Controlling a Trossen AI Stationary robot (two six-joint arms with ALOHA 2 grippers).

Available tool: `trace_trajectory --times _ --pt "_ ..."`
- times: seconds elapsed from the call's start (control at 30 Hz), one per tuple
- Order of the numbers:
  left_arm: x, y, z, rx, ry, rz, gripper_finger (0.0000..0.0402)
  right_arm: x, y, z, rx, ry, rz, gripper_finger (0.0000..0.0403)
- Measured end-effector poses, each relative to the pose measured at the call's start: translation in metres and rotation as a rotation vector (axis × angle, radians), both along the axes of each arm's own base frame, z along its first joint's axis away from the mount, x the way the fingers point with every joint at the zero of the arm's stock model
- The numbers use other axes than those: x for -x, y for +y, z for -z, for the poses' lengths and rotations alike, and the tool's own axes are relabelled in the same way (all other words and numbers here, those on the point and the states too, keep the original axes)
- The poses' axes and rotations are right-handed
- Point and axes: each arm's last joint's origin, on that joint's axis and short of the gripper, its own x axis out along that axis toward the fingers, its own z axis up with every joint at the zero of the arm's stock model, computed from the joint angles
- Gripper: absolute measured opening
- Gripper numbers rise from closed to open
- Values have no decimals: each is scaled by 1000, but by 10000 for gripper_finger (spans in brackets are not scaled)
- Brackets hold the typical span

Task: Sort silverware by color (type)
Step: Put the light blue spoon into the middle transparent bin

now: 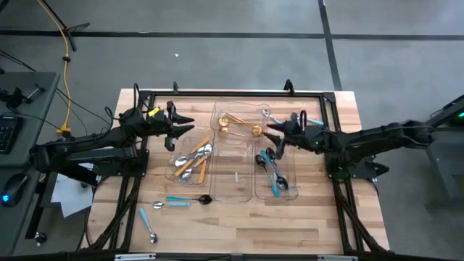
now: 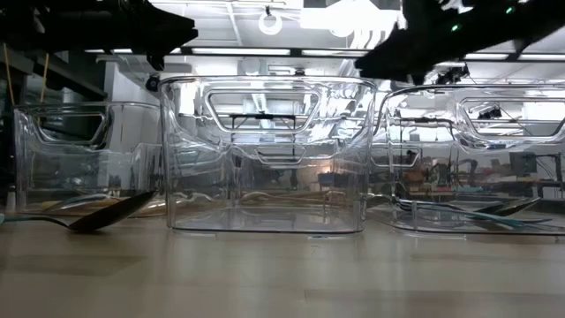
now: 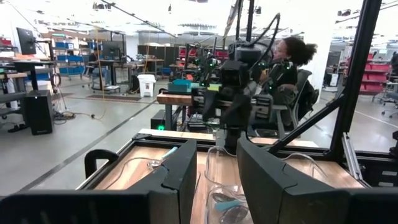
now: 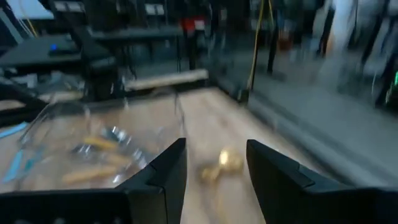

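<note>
A: Left side first. What's on the bare wood?

B: 1 light-blue-handled spoon point(image 1: 147, 223) near the front edge, another light-blue-handled piece point(image 1: 172, 204) behind it, with a dark teal-handled spoon point(image 1: 190, 198) just beside that. All outside the trays.

A: Left gripper point(image 1: 185, 127)?

B: Hovering over the far left of the table point(image 1: 319, 225), by the left tray point(image 1: 190, 161). Fingers point(image 3: 177, 177) apart, nothing between them. A person point(image 3: 283, 65) sits beyond the table in its wrist view.

A: Left tray contents?

B: Orange-handled silverware point(image 1: 192, 162), several pieces piled together, tray's near half.

A: Middle?

B: Gold pieces point(image 1: 239, 125) lie in a separate tray behind the middle one. 1 small pale item I can't identify in the middle tray's near half.

A: Right tray point(image 1: 277, 177)?

B: Teal-handled dark cutlery point(image 1: 272, 171), several pieces, overlapping.

A: Right gripper point(image 1: 272, 129)?

B: By the tray behind the middle one, just beside the gold pieces. Fingers point(image 4: 165, 174) spread, holding nothing; a gold spoon point(image 4: 222, 163) shows in the gap below, blurred.

A: Touching it?

B: Can't tell.
</note>
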Motion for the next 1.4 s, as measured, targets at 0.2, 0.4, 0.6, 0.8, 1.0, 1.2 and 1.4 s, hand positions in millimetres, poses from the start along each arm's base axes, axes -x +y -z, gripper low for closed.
trace_trajectory --times 0.2,0.4,0.6,0.8,1.0,1.2,1.4 --pt "0 0 0 -66 6 -8 104 -26 -22 3 97 -43 -143 151" --pt "0 0 -1 -128 0 -16 104 -64 -35 -2 112 -13 -217 151" --pt "0 0 -1 -141 2 -18 104 -89 -39 -7 101 38 -222 151" --pt "0 0 0 -128 10 -16 104 -95 -39 -13 121 39 -249 151" --pt "0 0 1 -100 17 -12 104 -95 -36 -20 147 -26 -324 151" --pt "0 0 2 -97 28 3 104 -96 -35 -21 169 -43 -378 151" --pt "-1 0 6 -82 62 6 103 -79 -39 -18 194 -34 -322 151"
